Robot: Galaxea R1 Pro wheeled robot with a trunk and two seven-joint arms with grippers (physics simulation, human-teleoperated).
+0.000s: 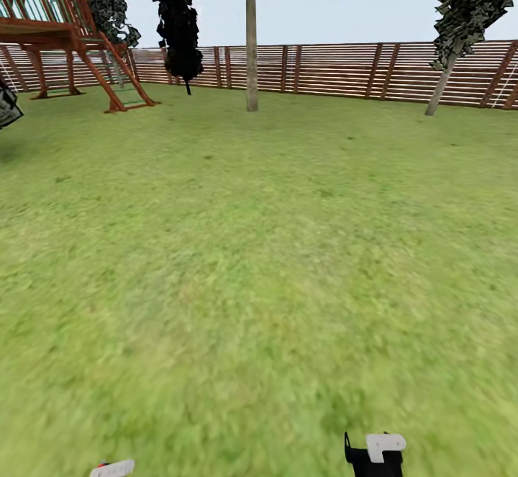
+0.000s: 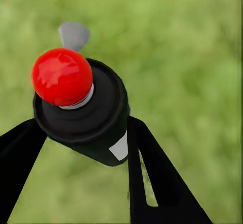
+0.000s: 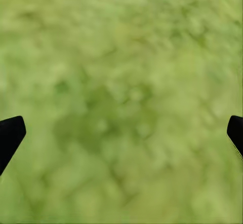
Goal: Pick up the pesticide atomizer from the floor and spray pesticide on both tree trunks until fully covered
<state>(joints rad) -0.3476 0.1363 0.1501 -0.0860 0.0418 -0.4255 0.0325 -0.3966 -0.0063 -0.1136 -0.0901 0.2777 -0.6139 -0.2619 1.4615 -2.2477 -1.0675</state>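
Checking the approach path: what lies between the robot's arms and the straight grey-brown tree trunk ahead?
Bare green lawn, in the head view; nothing stands before the tree trunk.

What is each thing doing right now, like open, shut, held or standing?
Dark spray bottle with red ball top and grey trigger: held, gripped between the left pincer's black fingers.
Left pincer: shut on the bottle.
Right pincer: open, nothing between its tips, over grass.
Straight grey-brown tree trunk: standing upright on the lawn.
Leaning grey trunk: standing, tilted, by the slatted wooden fence.
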